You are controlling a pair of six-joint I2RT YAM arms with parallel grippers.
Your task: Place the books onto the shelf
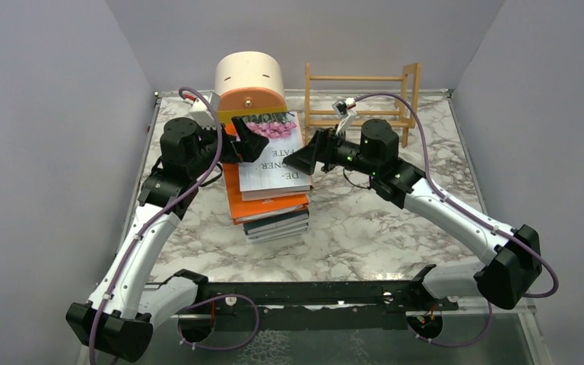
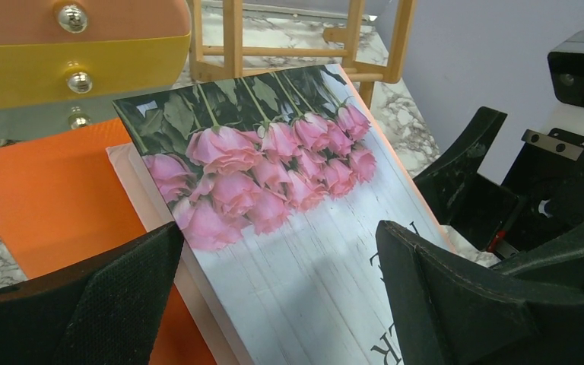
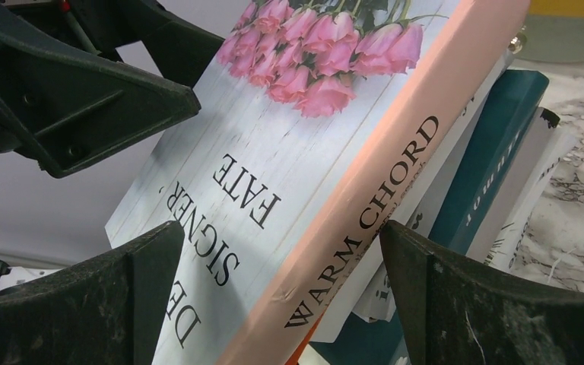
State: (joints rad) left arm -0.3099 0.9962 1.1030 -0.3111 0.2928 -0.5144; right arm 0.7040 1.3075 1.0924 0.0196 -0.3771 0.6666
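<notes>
Flanking the floral book, left gripper and right gripper wide open

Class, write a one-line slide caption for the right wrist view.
Open right gripper lines up on the pink spine of the rose-cover book, topmost of the stacked books.

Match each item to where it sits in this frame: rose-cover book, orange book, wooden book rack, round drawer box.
1 rose-cover book
2 orange book
3 wooden book rack
4 round drawer box

a back right, no books on it
b top of the stack
c just behind the stack
d lower in the stack, jutting left

Pairs: 1-b, 2-d, 3-a, 4-c
</notes>
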